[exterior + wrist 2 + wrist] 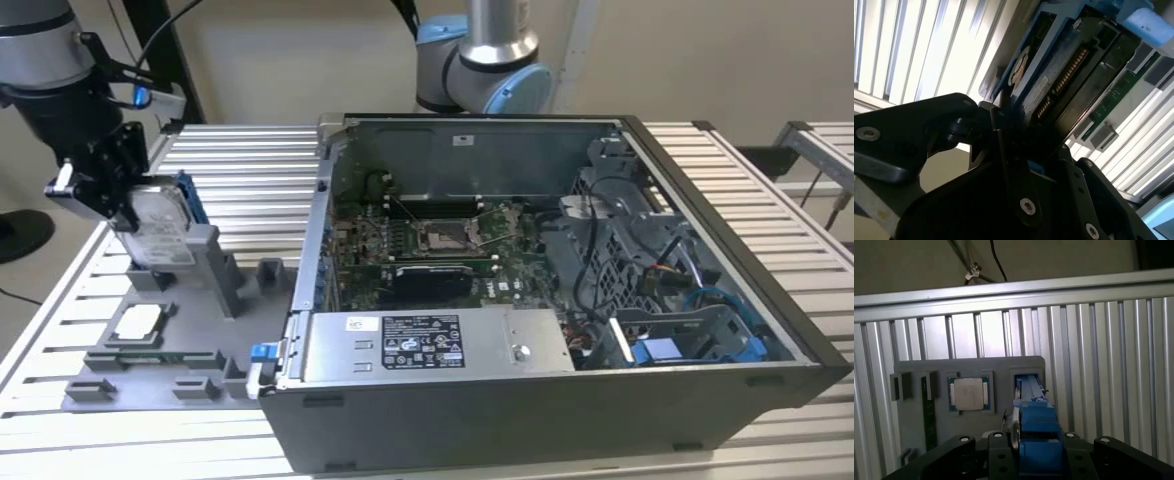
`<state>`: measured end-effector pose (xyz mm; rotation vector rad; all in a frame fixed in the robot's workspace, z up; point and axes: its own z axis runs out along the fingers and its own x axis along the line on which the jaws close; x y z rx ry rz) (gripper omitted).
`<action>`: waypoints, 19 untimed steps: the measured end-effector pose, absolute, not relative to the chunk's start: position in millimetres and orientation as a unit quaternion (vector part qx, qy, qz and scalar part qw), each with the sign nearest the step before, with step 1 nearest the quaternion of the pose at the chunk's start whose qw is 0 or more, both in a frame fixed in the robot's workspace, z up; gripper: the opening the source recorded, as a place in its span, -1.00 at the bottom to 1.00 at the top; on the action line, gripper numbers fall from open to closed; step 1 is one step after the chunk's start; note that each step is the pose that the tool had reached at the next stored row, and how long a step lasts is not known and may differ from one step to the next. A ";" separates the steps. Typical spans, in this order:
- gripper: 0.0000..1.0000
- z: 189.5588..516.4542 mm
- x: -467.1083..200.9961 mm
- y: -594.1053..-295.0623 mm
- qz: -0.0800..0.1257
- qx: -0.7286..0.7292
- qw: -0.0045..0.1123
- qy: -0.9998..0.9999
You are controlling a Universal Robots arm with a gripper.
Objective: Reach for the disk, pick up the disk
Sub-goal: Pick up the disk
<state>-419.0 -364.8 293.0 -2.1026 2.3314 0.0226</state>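
Note:
The disk [167, 215] is a silver hard drive with a blue bracket. It stands on edge over the upright slot of the grey fixture plate [200, 300], at the exterior view's left. My gripper [127, 200] comes down on it from above, with a finger on each flat side, shut on it. In the second wrist view the disk [1054, 85] shows its connector edge, with the black gripper [1019, 145] clamped around its end. In the first wrist view the blue bracket [1039, 427] sits between the gripper's [1036, 450] jaws. I cannot tell whether the disk has left the slot.
An open computer case [801, 345] fills the exterior view's middle and right, with a large silver box [427, 345] at its front. A small square chip [138, 322] [969, 393] lies on the fixture plate. Another arm's base [481, 60] stands behind the case. The table is slatted aluminium.

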 end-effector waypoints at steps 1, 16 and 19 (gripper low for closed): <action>-1.00 295.1 -419.0 -364.8 0.007 -0.670 0.001 0.743; -1.00 332.5 -419.0 -364.8 0.007 -0.670 0.001 0.742; -1.00 339.8 -419.0 -364.8 0.007 -0.670 0.001 0.742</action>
